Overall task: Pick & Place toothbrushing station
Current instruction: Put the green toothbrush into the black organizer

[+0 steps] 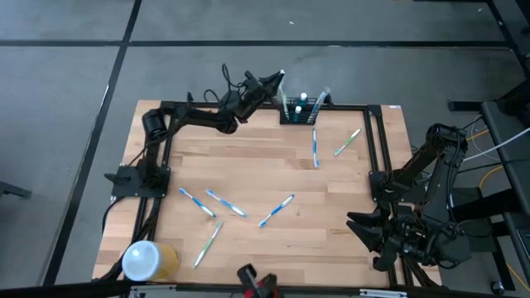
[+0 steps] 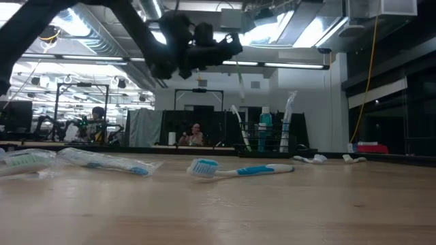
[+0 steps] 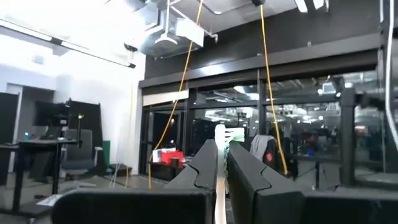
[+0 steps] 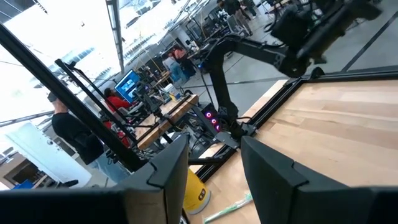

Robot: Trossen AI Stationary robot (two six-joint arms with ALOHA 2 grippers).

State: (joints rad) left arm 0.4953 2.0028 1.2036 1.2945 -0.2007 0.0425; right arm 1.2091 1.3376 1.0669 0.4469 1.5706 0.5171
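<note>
Left gripper (image 1: 276,83), clamped on a toothbrush (image 3: 219,162), hovers beside the toothbrushing station (image 1: 304,112).

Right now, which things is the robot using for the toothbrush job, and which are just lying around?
Part of the job:
- left gripper, shut on a white toothbrush
- black toothbrush rack
- loose toothbrushes on the table

Just lying about:
- yellow cylinder with white top
- right gripper, open, waiting at the table edge
</note>
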